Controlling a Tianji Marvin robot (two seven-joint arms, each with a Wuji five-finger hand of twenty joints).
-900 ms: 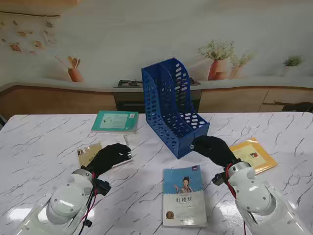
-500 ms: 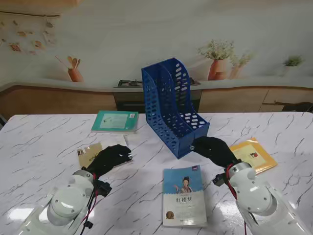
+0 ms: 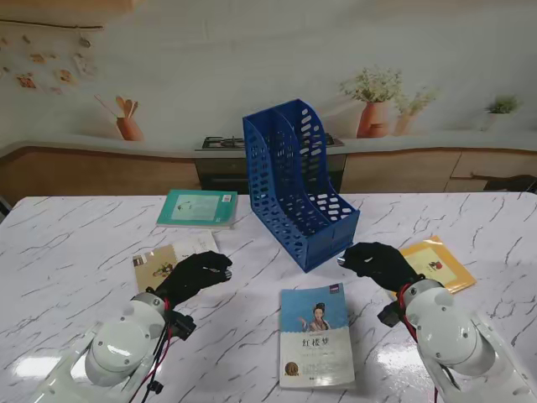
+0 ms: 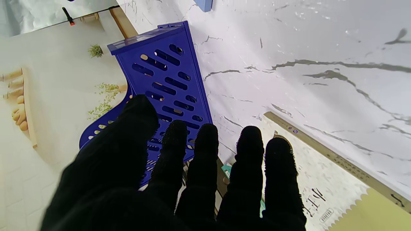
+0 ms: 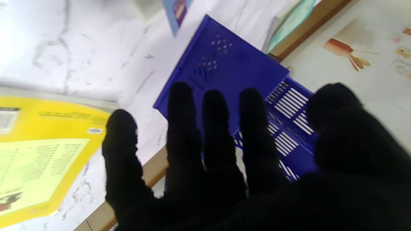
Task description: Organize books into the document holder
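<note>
Both hands spread, holding nothing: left hand [image 3: 198, 273] over beige book [image 3: 158, 266], right hand [image 3: 379, 262] at holder's [image 3: 295, 180] 5 o'clock.

We are looking at a white marble table [image 3: 75, 243] carrying a blue document holder [image 3: 295, 180] standing at the far centre. A teal book [image 3: 197, 207] is lying far left, a tan book [image 3: 164, 262] nearer left, a yellow book [image 3: 436, 262] right, a blue-covered book [image 3: 315, 336] near centre.
</note>
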